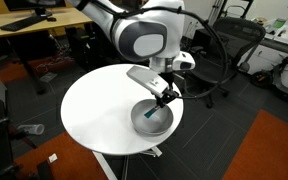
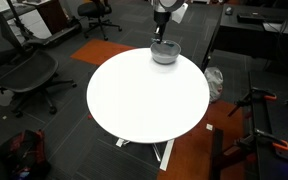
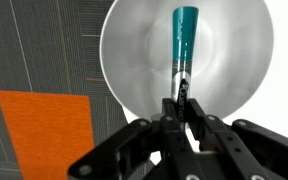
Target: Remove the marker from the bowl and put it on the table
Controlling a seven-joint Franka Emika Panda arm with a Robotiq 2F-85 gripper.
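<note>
Nearest our wrist camera we see the black two-fingered Robotiq gripper (image 3: 182,100), its jaws closed around the dark lower end of the short thin marker with a teal upper part (image 3: 184,35). Two dark fingers press against the barrel from either side. We see the marker reaching away from the fingers across the inside of the round shallow grey-silver bowl with a pale rim (image 3: 134,50), and we cannot tell whether its far tip touches the bowl's floor. Any print on the barrel is too blurred for us to read. Beside the bowl in this view lie grey carpet and a rectangular orange carpet patch (image 3: 39,130). In both exterior views the bowl (image 1: 152,120) (image 2: 164,53) sits near the edge of the large round white table (image 1: 94,110) (image 2: 144,100). We see the gripper (image 1: 167,98) (image 2: 162,38) low over it on the white Franka arm (image 1: 139,38). In an exterior view a black mesh office chair (image 2: 24,70) stands well apart from the table, and in an exterior view a rectangular wooden desk (image 1: 34,25) stands behind it
</note>
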